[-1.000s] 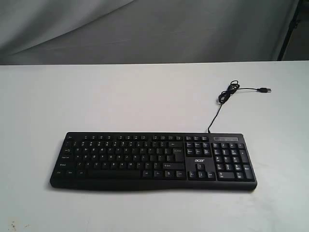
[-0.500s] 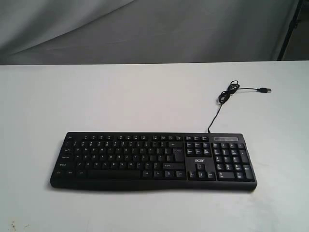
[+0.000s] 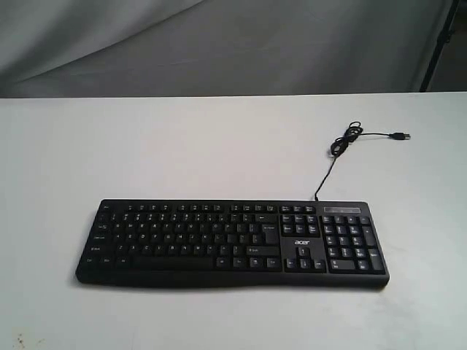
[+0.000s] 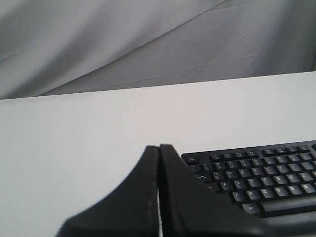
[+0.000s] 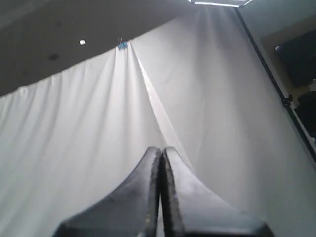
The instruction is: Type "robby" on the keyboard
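The wide black keyboard (image 3: 232, 244) with white legends and a small acer logo lies flat near the front of the white table (image 3: 219, 146). Its thin black cable (image 3: 343, 142) runs back right to a loose USB plug. Neither arm shows in the exterior view. In the left wrist view my left gripper (image 4: 159, 147) is shut with nothing in it, its tip just off the keyboard's (image 4: 256, 177) Esc corner and above the table. The right wrist view shows my right gripper (image 5: 161, 149) shut and empty, aimed up at a white curtain; no keyboard appears there.
A grey-white cloth backdrop (image 3: 219, 44) hangs behind the table's far edge. A dark stand leg (image 3: 438, 44) is at the back right. Small brown specks (image 3: 20, 340) mark the table's front left corner.
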You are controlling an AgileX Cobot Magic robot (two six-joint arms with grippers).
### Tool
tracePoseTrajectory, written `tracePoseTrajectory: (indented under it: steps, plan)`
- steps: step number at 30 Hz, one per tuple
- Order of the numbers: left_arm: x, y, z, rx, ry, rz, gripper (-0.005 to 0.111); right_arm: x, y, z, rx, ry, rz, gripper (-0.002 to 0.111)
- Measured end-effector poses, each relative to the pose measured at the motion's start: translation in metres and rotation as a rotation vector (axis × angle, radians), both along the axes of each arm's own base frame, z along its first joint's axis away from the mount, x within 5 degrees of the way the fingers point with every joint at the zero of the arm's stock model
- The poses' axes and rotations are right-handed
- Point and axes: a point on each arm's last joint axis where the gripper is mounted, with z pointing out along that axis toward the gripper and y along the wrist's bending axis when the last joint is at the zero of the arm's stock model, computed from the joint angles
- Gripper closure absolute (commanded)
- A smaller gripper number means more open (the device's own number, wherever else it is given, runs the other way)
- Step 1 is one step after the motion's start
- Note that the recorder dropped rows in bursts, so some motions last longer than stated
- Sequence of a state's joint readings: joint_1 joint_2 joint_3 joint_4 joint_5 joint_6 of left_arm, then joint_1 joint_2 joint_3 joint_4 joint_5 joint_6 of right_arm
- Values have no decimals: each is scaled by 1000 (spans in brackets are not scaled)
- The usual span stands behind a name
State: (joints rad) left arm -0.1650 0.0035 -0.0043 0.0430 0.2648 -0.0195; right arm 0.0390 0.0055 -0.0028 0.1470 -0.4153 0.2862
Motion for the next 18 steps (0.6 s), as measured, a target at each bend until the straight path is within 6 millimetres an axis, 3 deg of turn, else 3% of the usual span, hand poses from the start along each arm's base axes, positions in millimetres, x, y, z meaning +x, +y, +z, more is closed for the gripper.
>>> tracePoseTrajectory:
  steps: [4,10,15,18]
  plan:
    - [0,0,0,0,0,0,107,-2,0,10,47,-8,30,108]
    - [0,0,0,0,0,0,107,-5,3,69,-4,-1,43,108]
    - [0,0,0,0,0,0,107,26,11,112,-169,82,43,108]
    - [0,0,0,0,0,0,107,61,20,135,-304,147,66,108]
